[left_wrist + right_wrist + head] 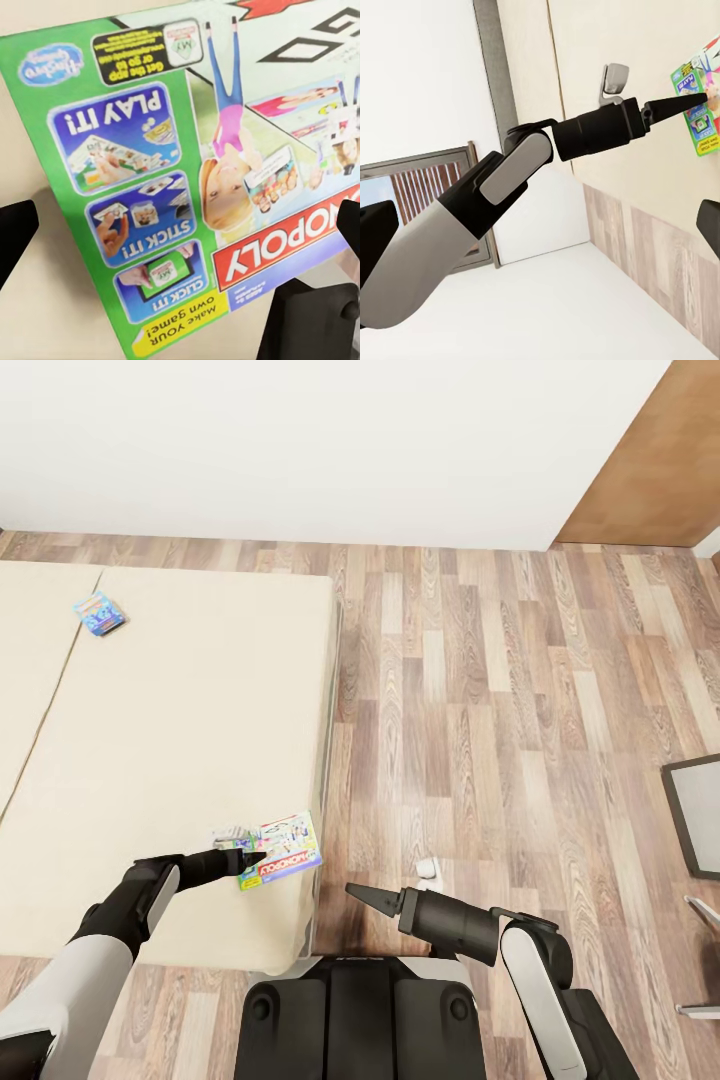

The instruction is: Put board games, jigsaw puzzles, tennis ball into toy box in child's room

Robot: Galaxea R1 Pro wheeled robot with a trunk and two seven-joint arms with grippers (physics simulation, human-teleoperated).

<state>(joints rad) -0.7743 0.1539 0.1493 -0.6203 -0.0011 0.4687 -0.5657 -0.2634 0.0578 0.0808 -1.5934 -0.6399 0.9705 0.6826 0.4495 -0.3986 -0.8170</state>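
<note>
A green-edged board game (pixel 285 850) lies flat on the cream bed (pixel 180 740), near its front right corner. My left gripper (pixel 247 857) hovers open just over the box's left part. In the left wrist view the printed lid (pixel 187 180) spreads between the two black fingertips (pixel 15 232), which stand wide apart. A blue board game (pixel 100 614) rests far back on the bed's left side. My right gripper (pixel 358 892) is open over the floor, right of the bed corner, with nothing in it. The table and toy box are out of view.
Brown wood-plank floor (pixel 500 710) stretches right of the bed up to a white wall (pixel 300 440). A small white object (pixel 428 868) lies on the floor near my right gripper. A grey-seated chair (pixel 697 815) stands at the right edge.
</note>
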